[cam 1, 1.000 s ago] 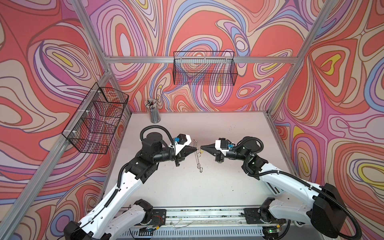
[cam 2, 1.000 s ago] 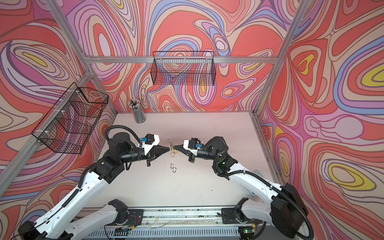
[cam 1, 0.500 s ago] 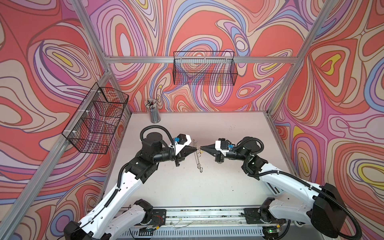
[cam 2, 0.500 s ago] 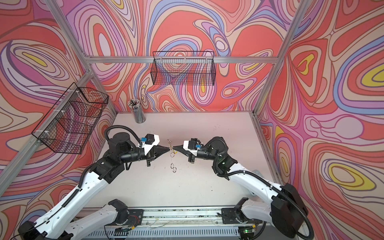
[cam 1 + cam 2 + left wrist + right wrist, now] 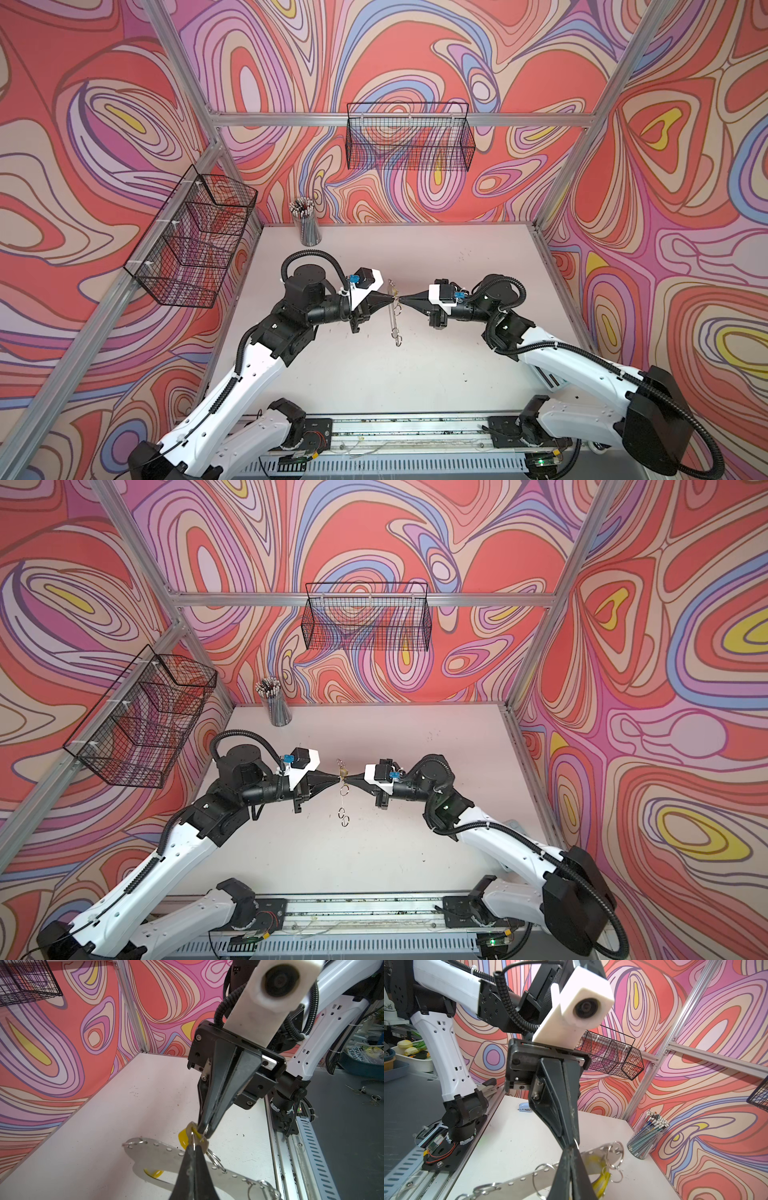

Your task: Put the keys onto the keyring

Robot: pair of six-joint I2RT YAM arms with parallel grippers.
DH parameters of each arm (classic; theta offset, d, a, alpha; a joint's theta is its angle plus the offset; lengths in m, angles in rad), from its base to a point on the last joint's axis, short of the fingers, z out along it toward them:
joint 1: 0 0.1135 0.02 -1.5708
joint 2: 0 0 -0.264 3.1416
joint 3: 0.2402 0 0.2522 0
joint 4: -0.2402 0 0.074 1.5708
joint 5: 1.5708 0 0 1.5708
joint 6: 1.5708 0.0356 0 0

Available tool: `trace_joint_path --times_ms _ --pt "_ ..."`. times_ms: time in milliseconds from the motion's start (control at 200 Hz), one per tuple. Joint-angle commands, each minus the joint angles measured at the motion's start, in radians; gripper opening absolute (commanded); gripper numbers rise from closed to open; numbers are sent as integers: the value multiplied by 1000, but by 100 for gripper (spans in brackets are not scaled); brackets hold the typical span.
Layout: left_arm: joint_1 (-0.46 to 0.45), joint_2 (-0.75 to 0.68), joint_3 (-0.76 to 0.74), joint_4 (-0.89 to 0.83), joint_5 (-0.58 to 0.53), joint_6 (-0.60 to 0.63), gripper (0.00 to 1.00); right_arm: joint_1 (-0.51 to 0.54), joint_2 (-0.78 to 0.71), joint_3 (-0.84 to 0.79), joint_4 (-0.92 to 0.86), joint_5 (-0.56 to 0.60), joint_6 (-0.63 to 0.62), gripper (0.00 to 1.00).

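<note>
Both grippers meet tip to tip above the middle of the table. The keyring (image 5: 155, 1155), a flat silvery plate with a row of holes and wire rings, hangs off the table; in both top views it shows edge-on (image 5: 394, 320). My left gripper (image 5: 194, 1144) is shut on a wire ring joined to the plate. A silver key with a yellow tag (image 5: 184, 1138) sits right at the tips, with my right gripper (image 5: 571, 1148) shut on it. A second yellow tag (image 5: 602, 1181) hangs below the plate's far end; its key is hidden.
A cup of pencils (image 5: 306, 226) stands at the back left of the table. Black wire baskets hang on the left wall (image 5: 195, 241) and the back wall (image 5: 409, 137). A small blue stapler (image 5: 525, 1107) lies near the left arm's base. The arms' rail (image 5: 395, 428) runs along the front edge.
</note>
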Motion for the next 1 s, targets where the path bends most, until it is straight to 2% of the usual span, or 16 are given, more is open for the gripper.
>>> trace_joint_path --times_ms 0,506,726,997 --pt "-3 -4 19 12 21 -1 0 8 -5 29 -19 -7 -38 0" --pt "-3 -14 15 9 14 7 0 8 -27 -5 7 86 -65 0" --pt "-3 -14 15 12 13 3 0 6 -30 -5 -10 89 -75 0" --pt "-4 -6 19 12 11 -6 0 7 -27 14 -64 20 -97 0"
